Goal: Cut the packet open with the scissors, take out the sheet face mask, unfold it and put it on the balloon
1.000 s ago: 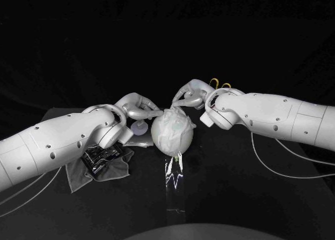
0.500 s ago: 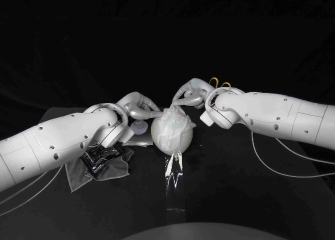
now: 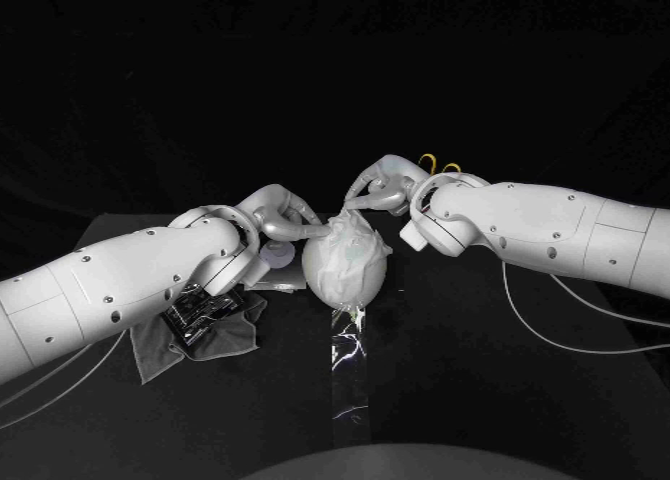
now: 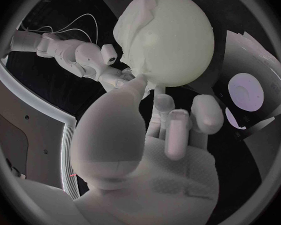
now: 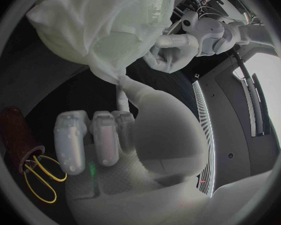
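Observation:
The pale balloon (image 3: 350,272) stands at the table's middle with the white sheet mask (image 3: 340,238) draped over its top and side. My left hand (image 3: 285,222) reaches in at its far left, and the thumb and a finger are at the mask's edge (image 4: 133,60). My right hand (image 3: 378,190) is at the balloon's far top, pinching a hanging corner of the mask (image 5: 118,75). The left hand (image 4: 153,135) and right hand (image 5: 115,135) face each other across the balloon (image 4: 178,35). The yellow-handled scissors (image 3: 439,167) lie behind my right arm.
The cut silvery packet (image 3: 205,312) lies on a grey cloth (image 3: 220,345) under my left arm. A clear film strip (image 3: 347,355) stretches on the table in front of the balloon. A pale round disc (image 3: 278,256) sits beside the balloon. Scissors handles (image 5: 37,177) are near my right wrist.
The balloon with the mask has stayed in place. Both hands have stayed at its top, my right hand a little higher.

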Motion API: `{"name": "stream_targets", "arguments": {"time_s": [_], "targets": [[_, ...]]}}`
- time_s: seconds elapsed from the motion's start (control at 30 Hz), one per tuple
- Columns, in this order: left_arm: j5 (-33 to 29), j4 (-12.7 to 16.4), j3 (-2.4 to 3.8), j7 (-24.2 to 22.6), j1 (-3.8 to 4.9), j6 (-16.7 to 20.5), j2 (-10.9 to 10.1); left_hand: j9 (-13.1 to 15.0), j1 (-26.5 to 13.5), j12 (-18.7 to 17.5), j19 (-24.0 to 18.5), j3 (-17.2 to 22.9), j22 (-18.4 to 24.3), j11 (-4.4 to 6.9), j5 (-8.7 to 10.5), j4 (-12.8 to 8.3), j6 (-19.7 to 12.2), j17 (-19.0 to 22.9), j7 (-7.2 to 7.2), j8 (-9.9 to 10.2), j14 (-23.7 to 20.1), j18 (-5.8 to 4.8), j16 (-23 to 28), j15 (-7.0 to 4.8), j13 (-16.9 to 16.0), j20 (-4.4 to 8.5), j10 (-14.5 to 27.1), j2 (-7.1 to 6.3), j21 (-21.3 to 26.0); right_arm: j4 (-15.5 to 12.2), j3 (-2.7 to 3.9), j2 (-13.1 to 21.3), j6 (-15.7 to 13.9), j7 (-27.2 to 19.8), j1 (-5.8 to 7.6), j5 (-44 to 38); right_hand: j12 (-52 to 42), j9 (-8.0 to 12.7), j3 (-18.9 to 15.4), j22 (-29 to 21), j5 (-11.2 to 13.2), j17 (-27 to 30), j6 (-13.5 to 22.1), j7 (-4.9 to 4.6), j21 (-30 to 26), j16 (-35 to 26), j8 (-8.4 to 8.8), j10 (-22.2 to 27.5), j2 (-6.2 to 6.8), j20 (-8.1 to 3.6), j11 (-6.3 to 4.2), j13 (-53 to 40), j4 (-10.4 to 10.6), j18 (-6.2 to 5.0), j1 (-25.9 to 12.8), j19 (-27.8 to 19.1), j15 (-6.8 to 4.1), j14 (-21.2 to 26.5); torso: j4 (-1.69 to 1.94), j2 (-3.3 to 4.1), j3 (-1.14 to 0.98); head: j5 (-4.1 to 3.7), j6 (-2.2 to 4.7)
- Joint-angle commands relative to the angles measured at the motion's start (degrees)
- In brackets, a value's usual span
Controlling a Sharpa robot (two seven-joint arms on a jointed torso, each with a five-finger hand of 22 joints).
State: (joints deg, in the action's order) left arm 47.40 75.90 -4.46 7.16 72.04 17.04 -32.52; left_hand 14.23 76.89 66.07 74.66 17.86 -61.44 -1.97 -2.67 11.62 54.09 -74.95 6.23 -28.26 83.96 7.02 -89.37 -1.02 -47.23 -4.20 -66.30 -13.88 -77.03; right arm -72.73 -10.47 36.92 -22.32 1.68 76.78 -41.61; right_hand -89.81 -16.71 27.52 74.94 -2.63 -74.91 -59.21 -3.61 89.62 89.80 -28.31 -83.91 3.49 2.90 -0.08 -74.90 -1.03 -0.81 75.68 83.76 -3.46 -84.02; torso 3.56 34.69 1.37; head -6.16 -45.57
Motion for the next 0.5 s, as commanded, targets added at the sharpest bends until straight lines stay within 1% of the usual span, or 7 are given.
{"name": "stream_targets", "arguments": {"time_s": [0.03, 0.1, 0.23, 0.33, 0.37, 0.43, 0.5], "targets": [[2.2, 0.3, 0.03, 0.4, 0.02, -0.2, 0.3, 0.1, 3.7, 2.2, 1.1, 1.8, -1.6, 0.72, -0.12, -1.6, 1.7, -15.1, -0.80, -0.9, 6.0, -1.42, -0.6, -0.79, -3.3, 0.25, -2.4, 2.22, -1.0, -0.1, 0.05, 0.0, -0.1, -0.1, 0.02, -0.3, -0.2, -2.4, 0.4, 15.1, -0.2, -15.1, -0.4, -0.09, 0.4, 0.2, -0.24, -6.1, -0.60, -0.27, -0.34, -15.1, 0.0, 0.81, 0.1, 6.2, -0.25, -6.0, -0.01, -0.02, 0.00, -0.02, -0.10], [2.3, 0.3, 0.03, 0.1, 0.02, 0.0, 0.4, 0.0, 6.6, 3.1, 1.7, 4.0, -2.6, 1.26, -0.15, -3.0, 2.9, -15.1, -1.30, -1.2, 6.0, -1.59, -0.6, -1.39, -5.0, 0.74, -3.6, 3.88, -1.6, -0.1, 0.05, 0.1, -0.1, -0.1, 0.02, -0.3, -0.2, -2.4, 0.4, 15.1, -0.2, -15.1, -0.4, -0.09, 0.4, 0.2, -0.24, -6.1, -0.60, -0.27, -0.34, -15.1, 0.0, 0.81, 0.1, 6.2, -0.25, -6.0, 0.01, 0.00, 0.00, -0.01, -0.12], [2.3, 0.3, 0.04, -0.8, 0.03, 0.6, 0.5, -0.1, 9.0, 4.9, 2.7, 7.5, -4.4, 1.60, -0.09, -4.8, 5.0, -15.1, -1.43, -1.6, 6.0, -1.96, -0.6, -1.86, -8.4, 1.38, -6.0, 5.11, -2.6, -0.1, 0.06, 0.1, 0.0, -0.1, 0.02, -0.3, -0.2, -2.4, 0.4, 15.1, -0.2, -15.1, -0.4, -0.09, 0.4, 0.2, -0.24, -6.1, -0.60, -0.27, -0.34, -15.1, 0.0, 0.81, 0.1, 6.2, -0.25, -6.0, -0.01, 0.00, -0.01, -0.01, -0.18], [1.8, 0.2, 0.05, -1.8, 0.02, 1.6, 0.6, -0.2, 8.4, 5.2, 3.4, 11.6, -5.7, 1.46, 0.02, -5.9, 5.9, -15.1, -1.28, -1.6, 6.0, -2.20, -0.6, -1.82, -9.8, 1.65, -7.5, 4.49, -3.3, -0.1, 0.06, 0.1, 0.2, -0.1, 0.02, -0.3, -0.2, -2.5, 0.5, 15.1, -0.2, -15.1, -0.4, -0.09, 0.4, 0.2, -0.41, -6.1, -0.57, -0.26, -0.34, -15.1, -0.1, 0.81, 0.0, 6.2, -0.25, -6.0, -0.01, 0.00, -0.01, -0.02, -0.24], [1.6, 0.2, 0.06, -2.2, 0.02, 1.9, 0.6, -0.1, 7.7, 5.1, 3.6, 13.8, -6.3, 1.77, -0.15, -6.7, 6.1, -15.1, -1.21, -1.6, 6.0, -2.32, -0.6, -1.87, -10.2, 1.65, -8.0, 3.39, -3.7, -0.2, 0.06, 0.2, 0.2, 0.0, 0.02, -0.3, -0.2, -2.5, 0.5, 15.1, -0.2, -15.1, -0.4, -0.09, 0.4, 0.2, -0.41, -6.1, -0.57, -0.26, -0.34, -15.1, -0.1, 0.81, 0.0, 6.2, -0.25, -6.0, -0.02, -0.01, 0.00, -0.03, -0.23], [1.1, 0.2, 0.07, -2.9, 0.02, 2.5, 0.6, -0.1, 7.2, 5.1, 3.8, 15.0, -6.5, 1.68, -0.13, -7.1, 6.2, -15.1, -1.39, -1.6, 6.0, -2.37, -0.6, -1.97, -10.4, 1.66, -8.3, 3.14, -3.8, -0.2, 0.06, 0.2, 0.3, 0.0, 0.02, -0.3, -0.2, -2.5, 0.5, 15.1, -0.2, -15.1, -0.4, -0.09, 0.4, 0.2, -0.41, -6.1, -0.57, -0.26, -0.34, -15.1, -0.1, 0.81, 0.0, 6.2, -0.25, -6.0, -0.04, -0.01, 0.01, -0.05, -0.22], [0.3, 0.2, 0.10, -3.6, 0.01, 3.2, 0.6, 0.3, 5.5, 5.0, 3.9, 18.6, -7.0, 1.93, -0.02, -8.4, 6.5, -15.1, -1.61, -1.9, 6.0, -2.46, -0.6, -2.01, -10.8, 1.75, -8.9, 2.05, -4.1, -0.3, 0.06, 0.3, 0.3, 0.0, 0.02, -0.3, -0.2, -2.5, 0.5, 15.1, -0.2, -15.1, -0.4, -0.09, 0.4, 0.2, -0.41, -6.1, -0.57, -0.26, -0.34, -15.1, -0.1, 0.81, 0.0, 6.2, -0.25, -6.0, -0.05, 0.00, 0.01, -0.07, -0.22]]}}
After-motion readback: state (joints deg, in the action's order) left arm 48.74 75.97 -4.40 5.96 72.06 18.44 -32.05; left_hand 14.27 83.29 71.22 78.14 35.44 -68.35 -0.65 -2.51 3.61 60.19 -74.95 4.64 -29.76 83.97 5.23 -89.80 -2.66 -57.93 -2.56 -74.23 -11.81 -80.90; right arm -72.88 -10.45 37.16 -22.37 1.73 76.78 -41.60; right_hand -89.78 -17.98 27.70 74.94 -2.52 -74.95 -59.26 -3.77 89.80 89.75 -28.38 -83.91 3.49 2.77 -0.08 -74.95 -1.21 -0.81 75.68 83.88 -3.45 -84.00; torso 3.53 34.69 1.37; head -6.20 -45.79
